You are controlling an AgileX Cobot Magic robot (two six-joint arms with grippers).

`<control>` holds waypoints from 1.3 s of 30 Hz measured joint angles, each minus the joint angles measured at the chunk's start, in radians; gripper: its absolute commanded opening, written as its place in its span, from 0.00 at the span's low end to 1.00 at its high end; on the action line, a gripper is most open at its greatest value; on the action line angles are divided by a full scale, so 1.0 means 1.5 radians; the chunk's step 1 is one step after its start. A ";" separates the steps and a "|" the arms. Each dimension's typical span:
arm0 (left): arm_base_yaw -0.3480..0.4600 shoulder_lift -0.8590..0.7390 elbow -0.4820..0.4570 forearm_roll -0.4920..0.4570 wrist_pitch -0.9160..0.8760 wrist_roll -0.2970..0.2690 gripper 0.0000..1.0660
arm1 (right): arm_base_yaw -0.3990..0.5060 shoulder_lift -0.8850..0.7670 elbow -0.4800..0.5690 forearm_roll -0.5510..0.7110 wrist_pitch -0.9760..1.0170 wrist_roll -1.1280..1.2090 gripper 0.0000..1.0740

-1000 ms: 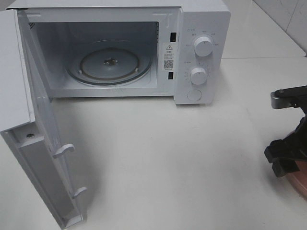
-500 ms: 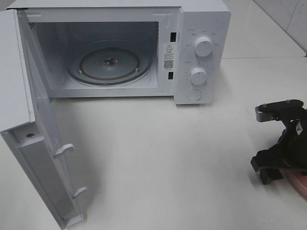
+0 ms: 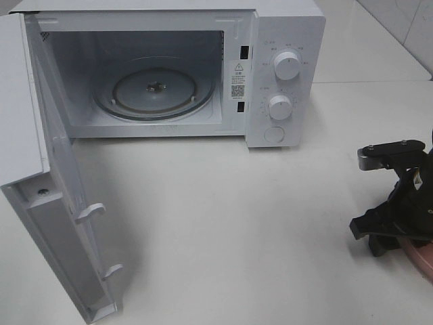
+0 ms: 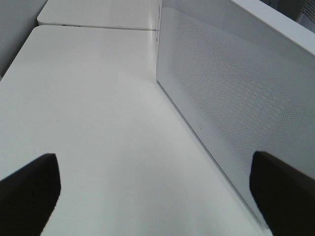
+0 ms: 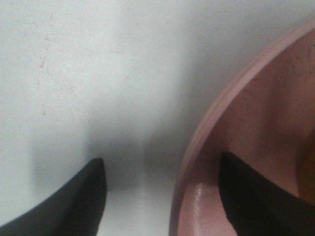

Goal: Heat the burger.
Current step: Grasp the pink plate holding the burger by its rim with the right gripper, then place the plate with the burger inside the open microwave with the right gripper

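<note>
The burger is out of view except for its edge, on the plate at the right of the right wrist view. In the head view only the edge of a round pink plate (image 3: pixel 423 261) shows, at the table's right edge. My right gripper (image 3: pixel 384 238) hangs low over that edge. In the right wrist view its jaws are apart and astride the plate's rim (image 5: pixel 204 128): one finger (image 5: pixel 74 201) is over the bare table, the other finger (image 5: pixel 251 191) over the inside of the plate. Neither pad clearly touches the rim. My left gripper (image 4: pixel 152 162) is open and empty beside a white perforated panel (image 4: pixel 236 98). It does not appear in the exterior high view.
The white microwave (image 3: pixel 291 34) stands at the back with its door (image 3: pixel 61 223) swung wide open to the left. Its glass turntable (image 3: pixel 154 91) is bare. Two dials (image 3: pixel 287 66) and a round button sit on its right panel. White table (image 3: pixel 237 223) stretches between microwave and plate.
My right gripper has moved left and lower onto the plate's edge, and its jaws have narrowed. The microwave and my left gripper have not moved.
</note>
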 measured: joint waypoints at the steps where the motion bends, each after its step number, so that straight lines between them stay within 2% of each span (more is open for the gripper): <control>1: 0.000 0.000 0.000 0.000 0.000 0.000 0.94 | 0.000 0.000 0.000 -0.018 0.004 0.014 0.30; 2: 0.000 0.000 0.000 0.000 0.000 0.000 0.94 | 0.000 0.001 0.000 -0.038 0.013 0.027 0.18; 3: 0.000 0.000 0.000 0.000 0.000 0.000 0.94 | 0.000 0.001 0.000 -0.038 0.013 0.027 0.18; 4: 0.000 0.000 0.000 0.000 0.000 0.000 0.94 | 0.000 0.001 0.000 -0.047 0.017 0.033 0.11; 5: 0.000 0.000 0.000 0.000 0.000 0.000 0.94 | 0.000 0.001 0.000 -0.047 0.017 0.033 0.11; 6: 0.000 0.000 0.000 0.000 0.000 0.000 0.94 | 0.000 0.001 -0.001 -0.057 0.024 0.041 0.00; 20: 0.000 0.000 0.000 0.000 0.000 0.000 0.94 | 0.003 0.001 -0.005 -0.072 0.045 0.053 0.00; 32: 0.000 0.000 0.000 0.000 0.000 0.000 0.94 | 0.077 0.000 -0.003 -0.200 0.147 0.215 0.00; 39: 0.000 0.000 0.000 0.000 0.000 0.000 0.94 | 0.088 -0.036 -0.001 -0.223 0.186 0.275 0.00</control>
